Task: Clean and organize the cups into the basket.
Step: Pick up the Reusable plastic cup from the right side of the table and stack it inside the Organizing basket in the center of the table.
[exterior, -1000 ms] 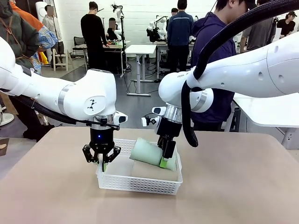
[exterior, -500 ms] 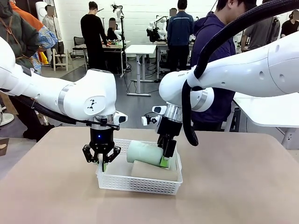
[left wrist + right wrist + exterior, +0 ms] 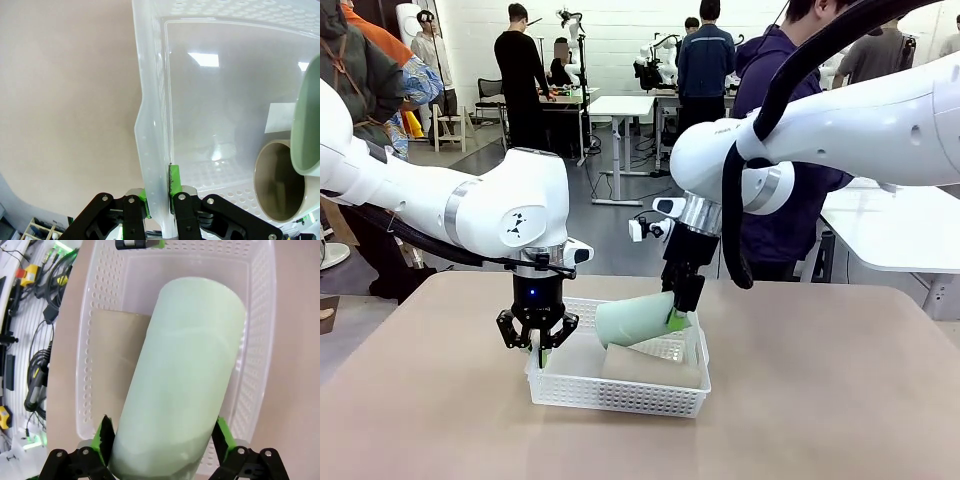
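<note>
The white lattice basket (image 3: 620, 395) stands mid-table. My left gripper (image 3: 538, 347) is shut on its left wall; in the left wrist view the green pads (image 3: 172, 192) pinch that wall (image 3: 152, 125). A tan-brown cup (image 3: 650, 366) lies on its side in the basket, its open mouth (image 3: 280, 182) facing my left gripper. My right gripper (image 3: 678, 318) is shut on the pale mint green cup (image 3: 635, 320), which hangs tilted just above the tan one. In the right wrist view the mint cup (image 3: 185, 375) spans the fingers (image 3: 222, 437) over the basket (image 3: 85, 365) and the tan cup (image 3: 117, 357).
A person in a dark purple top (image 3: 780, 130) stands at the table's far side, behind my right arm. The tan tabletop (image 3: 820, 400) spreads bare to the right and front of the basket. A white table (image 3: 900, 235) stands off to the right.
My right gripper has lifted the mint green cup a little up and to the right, and its free end now tips down to the left. My left gripper has kept its hold on the basket.
</note>
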Tool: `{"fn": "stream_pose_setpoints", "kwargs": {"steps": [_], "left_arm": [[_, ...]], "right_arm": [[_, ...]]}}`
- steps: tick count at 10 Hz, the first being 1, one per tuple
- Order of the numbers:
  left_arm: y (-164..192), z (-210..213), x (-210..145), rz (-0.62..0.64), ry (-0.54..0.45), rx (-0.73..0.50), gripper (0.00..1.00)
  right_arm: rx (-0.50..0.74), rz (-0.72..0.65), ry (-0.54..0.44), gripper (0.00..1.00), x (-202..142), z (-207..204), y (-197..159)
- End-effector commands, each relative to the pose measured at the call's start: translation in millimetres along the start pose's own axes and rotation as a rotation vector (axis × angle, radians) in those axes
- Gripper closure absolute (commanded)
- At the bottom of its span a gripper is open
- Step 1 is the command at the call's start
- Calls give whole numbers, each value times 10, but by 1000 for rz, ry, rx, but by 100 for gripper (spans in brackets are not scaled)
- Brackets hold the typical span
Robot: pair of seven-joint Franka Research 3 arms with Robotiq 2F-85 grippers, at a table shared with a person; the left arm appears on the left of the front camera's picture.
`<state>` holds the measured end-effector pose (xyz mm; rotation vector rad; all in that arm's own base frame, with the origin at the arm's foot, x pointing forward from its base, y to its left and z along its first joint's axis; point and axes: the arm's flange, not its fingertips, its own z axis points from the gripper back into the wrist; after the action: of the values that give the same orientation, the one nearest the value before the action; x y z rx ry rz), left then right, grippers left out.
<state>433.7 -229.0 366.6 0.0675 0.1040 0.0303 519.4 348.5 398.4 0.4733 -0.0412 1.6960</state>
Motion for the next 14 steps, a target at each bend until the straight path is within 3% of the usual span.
{"fn": "stream_pose_setpoints", "kwargs": {"steps": [1,6,14], "left_arm": [[3,24,0,-2,-8,5,100],[3,24,0,-2,-8,5,100],[3,24,0,-2,-8,5,100]], "right_arm": [[-28,18,10,0,-135,-81,99],[-185,103,135,0,-174,-182,78],[-171,126,102,0,-135,-162,156]]}}
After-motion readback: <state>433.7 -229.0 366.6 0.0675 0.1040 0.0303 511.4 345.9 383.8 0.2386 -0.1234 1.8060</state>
